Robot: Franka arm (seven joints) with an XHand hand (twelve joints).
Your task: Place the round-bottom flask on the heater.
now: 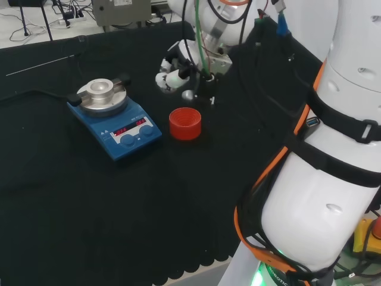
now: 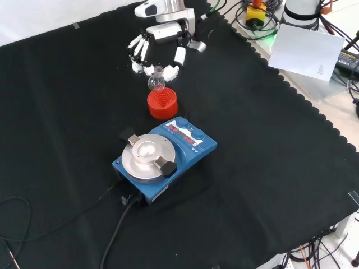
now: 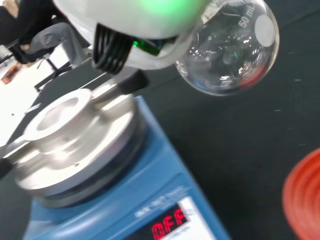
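The hand (image 2: 159, 51) has its fingers curled round what seems to be the neck of the round flask (image 2: 156, 82), holding it lifted just above the red stand (image 2: 162, 104), close to the blue heater (image 2: 163, 158), ready to carry over.

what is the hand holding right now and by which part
The hand holds the round-bottom flask by its neck, fingers curled round it, so the bulb hangs above the red stand.
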